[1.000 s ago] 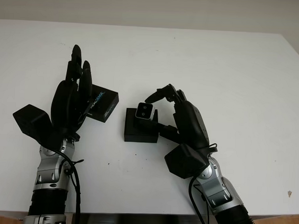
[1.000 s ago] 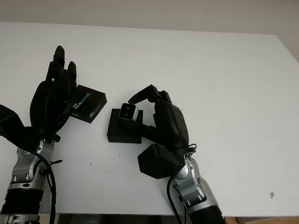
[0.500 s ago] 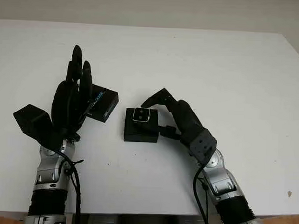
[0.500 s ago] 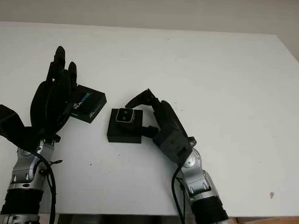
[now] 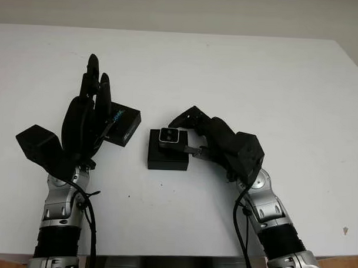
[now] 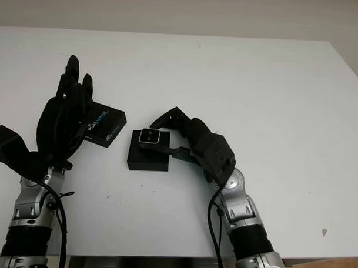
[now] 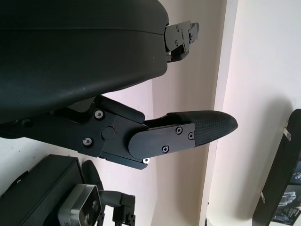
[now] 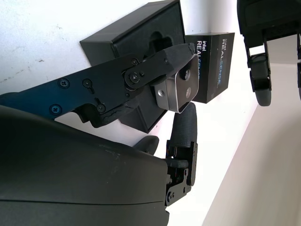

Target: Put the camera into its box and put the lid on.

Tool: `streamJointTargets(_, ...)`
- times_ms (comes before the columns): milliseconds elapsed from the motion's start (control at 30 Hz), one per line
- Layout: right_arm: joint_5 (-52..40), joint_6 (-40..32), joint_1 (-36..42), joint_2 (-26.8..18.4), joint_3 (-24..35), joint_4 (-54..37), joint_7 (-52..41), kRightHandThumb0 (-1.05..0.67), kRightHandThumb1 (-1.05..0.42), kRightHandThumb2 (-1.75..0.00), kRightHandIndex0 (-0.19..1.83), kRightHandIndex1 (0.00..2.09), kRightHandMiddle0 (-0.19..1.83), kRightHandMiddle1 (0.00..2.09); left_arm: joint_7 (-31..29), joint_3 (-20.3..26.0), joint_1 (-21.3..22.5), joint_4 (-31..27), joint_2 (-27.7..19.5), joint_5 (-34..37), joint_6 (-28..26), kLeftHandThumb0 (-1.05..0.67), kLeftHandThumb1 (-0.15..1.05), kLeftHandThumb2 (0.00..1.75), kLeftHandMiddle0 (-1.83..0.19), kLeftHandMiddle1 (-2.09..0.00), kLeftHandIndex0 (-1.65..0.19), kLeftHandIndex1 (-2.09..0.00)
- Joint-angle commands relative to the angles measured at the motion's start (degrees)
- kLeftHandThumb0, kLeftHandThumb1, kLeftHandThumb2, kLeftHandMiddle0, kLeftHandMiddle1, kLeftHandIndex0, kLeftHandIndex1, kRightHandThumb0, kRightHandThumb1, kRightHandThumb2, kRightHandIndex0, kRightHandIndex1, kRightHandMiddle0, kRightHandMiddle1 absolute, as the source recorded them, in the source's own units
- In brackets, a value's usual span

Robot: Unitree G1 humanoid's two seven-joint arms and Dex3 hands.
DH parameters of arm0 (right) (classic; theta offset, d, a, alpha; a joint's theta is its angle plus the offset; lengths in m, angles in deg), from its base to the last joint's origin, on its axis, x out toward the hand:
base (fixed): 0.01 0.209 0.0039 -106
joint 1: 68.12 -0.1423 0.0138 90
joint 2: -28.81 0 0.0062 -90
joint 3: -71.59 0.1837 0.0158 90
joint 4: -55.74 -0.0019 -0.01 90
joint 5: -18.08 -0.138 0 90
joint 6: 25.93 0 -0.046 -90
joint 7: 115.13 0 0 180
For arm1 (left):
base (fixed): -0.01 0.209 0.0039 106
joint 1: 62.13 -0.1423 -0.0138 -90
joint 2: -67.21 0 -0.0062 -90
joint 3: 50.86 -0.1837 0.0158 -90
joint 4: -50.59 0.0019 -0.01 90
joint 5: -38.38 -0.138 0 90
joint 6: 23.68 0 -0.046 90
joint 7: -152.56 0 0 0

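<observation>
- The right hand (image 5: pixel 194 130) has its fingers closed on the camera (image 5: pixel 169 136), one fingertip on its far side and another against its near side, as the right wrist view shows.
- The camera hangs directly over the far part of the open box (image 5: pixel 168 158), lens face tilted up toward the head; I cannot tell whether it already touches the box's insert.
- In the right wrist view the shaped hollow in the box's insert lies just past the camera, so the coming move, as I judge it, is a short lowering with the camera's long side lined up along the hollow.
- The lid (image 5: pixel 124 125), printed side up, lies on the table (image 5: pixel 257 78) just beside the box on its left.
- The left hand (image 5: pixel 85 122) hovers well above the table to the left of the lid, open and holding nothing, the nearer hand for the lid.
</observation>
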Motion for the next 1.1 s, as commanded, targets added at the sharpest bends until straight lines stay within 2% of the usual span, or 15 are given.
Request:
streamJointTargets(0,-0.14,-1.49,0.24,0.02,-0.16,0.67,-0.71,-0.46,-1.0,-0.05,0.02,0.89,0.38,1.72,0.16,0.02,-0.84,-0.85,-0.22,-0.06,-0.18,-0.74,1.05,0.55,0.19,0.0,0.19,0.0)
streamJointTargets(367,1.75,-1.52,-0.16,-1.94,-0.77,0.39,-2.41,-0.47,-1.0,-0.05,0.0,0.9,0.36,1.73,-0.16,-0.01,-0.81,-0.66,-0.34,-0.06,0.16,-0.73,1.05,0.56,0.19,0.0,0.19,0.0)
streamJointTargets(1067,1.3,-0.72,0.89,-2.05,-0.88,-0.15,-5.24,-0.5,-1.02,-0.06,-0.01,0.86,0.33,1.7,0.12,-0.06,-0.91,-1.11,-0.29,0.12,-0.44,-0.73,1.05,0.56,0.19,0.0,0.19,0.0)
